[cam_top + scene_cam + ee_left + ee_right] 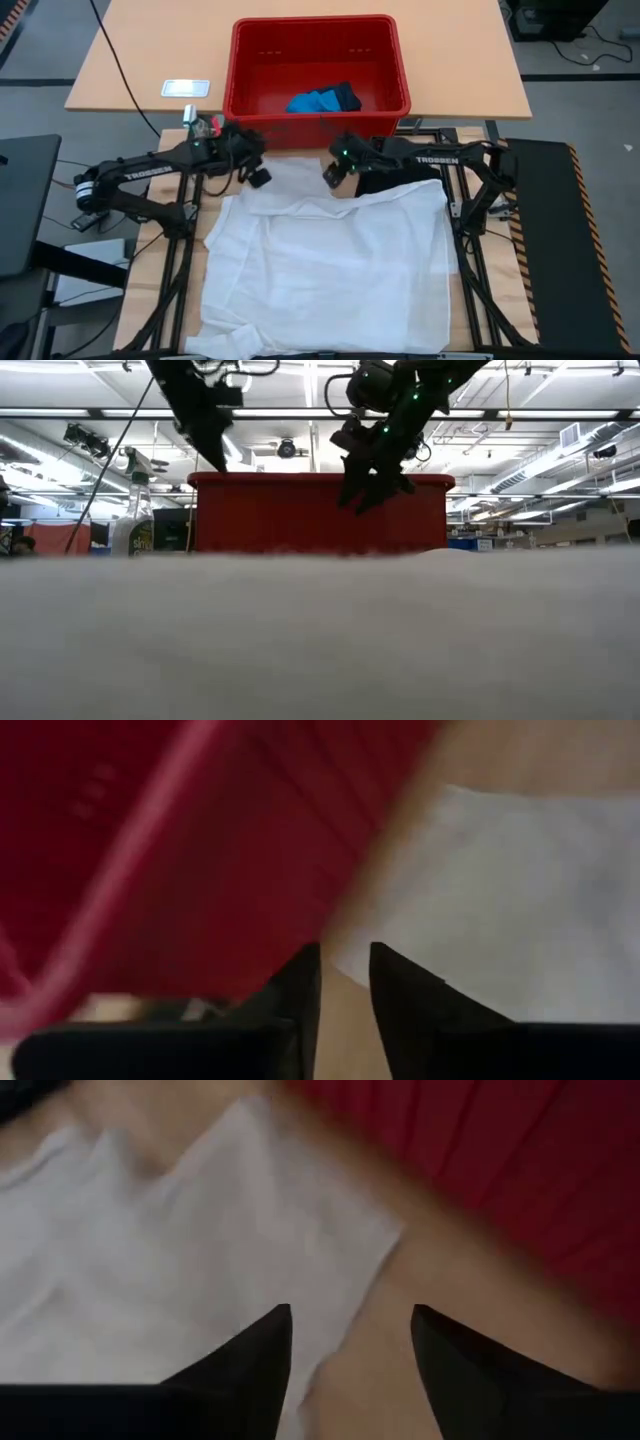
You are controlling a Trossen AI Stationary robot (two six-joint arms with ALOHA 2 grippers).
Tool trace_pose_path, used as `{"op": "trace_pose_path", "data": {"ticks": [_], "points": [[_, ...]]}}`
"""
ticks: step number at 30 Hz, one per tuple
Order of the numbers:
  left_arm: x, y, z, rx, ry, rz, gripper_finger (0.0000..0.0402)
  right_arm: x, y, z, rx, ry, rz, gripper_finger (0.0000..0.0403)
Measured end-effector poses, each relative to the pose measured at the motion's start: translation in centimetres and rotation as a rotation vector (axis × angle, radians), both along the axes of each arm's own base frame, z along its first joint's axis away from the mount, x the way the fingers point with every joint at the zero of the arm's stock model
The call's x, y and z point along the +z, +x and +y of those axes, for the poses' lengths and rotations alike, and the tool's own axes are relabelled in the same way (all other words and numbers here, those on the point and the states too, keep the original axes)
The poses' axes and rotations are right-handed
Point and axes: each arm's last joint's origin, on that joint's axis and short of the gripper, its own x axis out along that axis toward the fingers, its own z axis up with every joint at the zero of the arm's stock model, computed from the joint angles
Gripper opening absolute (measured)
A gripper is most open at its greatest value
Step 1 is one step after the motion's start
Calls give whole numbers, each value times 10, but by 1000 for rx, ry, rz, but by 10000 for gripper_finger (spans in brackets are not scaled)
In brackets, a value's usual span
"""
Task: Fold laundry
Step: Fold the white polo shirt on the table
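A large white garment (330,265) lies spread flat over the table's middle and fills the low view's foreground (320,630). Its far edge (330,1230) ends just short of the red basket (395,60). In the basket lie a bright blue piece (312,101) and some black cloth (346,95). My left gripper (258,176) hangs above the garment's far left corner (520,880), its fingers (300,985) a little apart and empty. My right gripper (335,178) hovers open over the far edge, its fingers (255,1355) half spread with nothing between them.
The red basket's near wall (320,510) stands right behind both grippers. A dark cloth (395,184) shows at the garment's far right, under my right arm. A small white device (186,88) lies on the far table. Bare wood (440,1280) shows between garment and basket.
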Motion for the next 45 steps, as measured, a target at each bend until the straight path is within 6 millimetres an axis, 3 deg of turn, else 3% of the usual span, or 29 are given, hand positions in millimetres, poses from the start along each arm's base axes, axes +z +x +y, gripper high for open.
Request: {"op": "trace_pose_path", "data": {"ticks": [7,13,19,24,31,39,45], "points": [[13,-30,-59,-315,-499,-50,120,-11,-1,78,231,138,175,198],[-5,-49,-125,-595,-937,-55,126,-11,-4,164,335,203,181,183],[-38,-59,-205,-846,-1040,-61,126,-10,-29,256,505,187,164,180],[-67,-69,-252,-909,-1051,-94,126,-11,-61,309,450,283,184,180],[-106,-63,-290,-849,-1001,-108,159,-12,-98,352,306,435,212,180],[-151,-41,-305,-779,-939,-56,234,-14,-124,372,147,518,245,180],[-178,-34,-314,-768,-922,-20,241,-14,-135,380,102,553,254,180]]}}
